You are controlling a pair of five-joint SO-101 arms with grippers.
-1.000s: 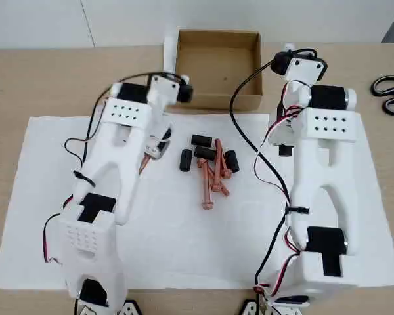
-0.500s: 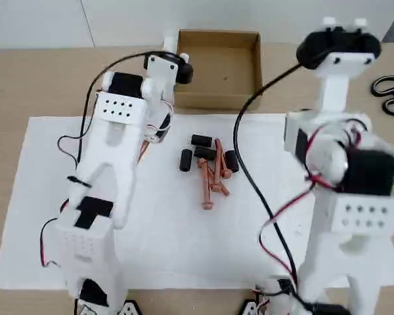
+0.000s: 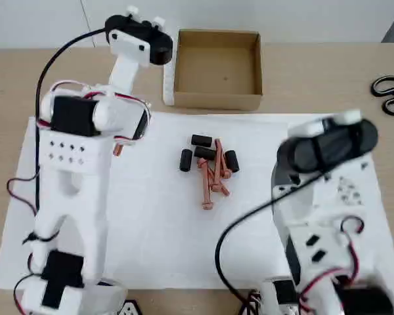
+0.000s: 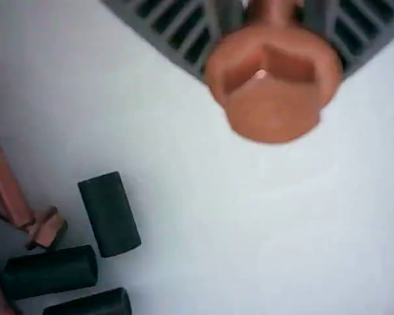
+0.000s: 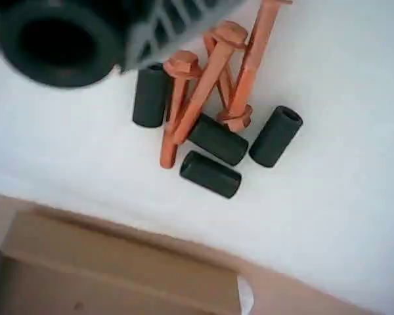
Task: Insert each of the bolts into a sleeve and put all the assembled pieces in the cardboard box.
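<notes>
Near the pile [image 3: 210,167], my left gripper [image 4: 270,16] clamps a bolt [image 4: 272,85] and my right gripper [image 5: 85,20] a sleeve [image 5: 59,42], both held clear, I judge, for mating.

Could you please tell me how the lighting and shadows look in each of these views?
High view: soft, even light, no glare, only faint shadows under the arms on the white sheet. Left wrist view: the bolt in the left pincer is evenly lit; the loose sleeves cast pale shadows. Right wrist view: the bolt pile throws weak shadows.
</notes>
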